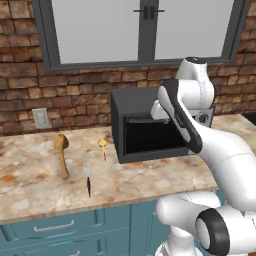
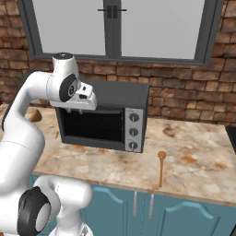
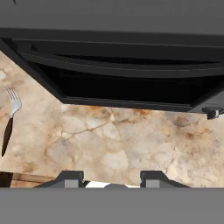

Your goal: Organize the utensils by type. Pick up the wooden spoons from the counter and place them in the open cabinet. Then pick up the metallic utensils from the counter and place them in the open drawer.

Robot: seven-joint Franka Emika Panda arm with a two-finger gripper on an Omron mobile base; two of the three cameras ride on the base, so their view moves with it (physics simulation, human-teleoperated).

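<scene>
Two tan wooden spoons (image 1: 61,150) (image 2: 161,164) lie on marbled counter (image 1: 30,175).

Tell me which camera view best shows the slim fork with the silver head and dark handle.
The hand view: the silver-headed fork shows its tines clearly at the frame's left edge. The left base view shows the fork whole but tiny and blurred on the marbled counter.

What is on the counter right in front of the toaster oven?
In front of the toaster oven, the counter shows bare marbled stone. The fork lies off to one side. Beneath the gripper stays hidden.
</scene>
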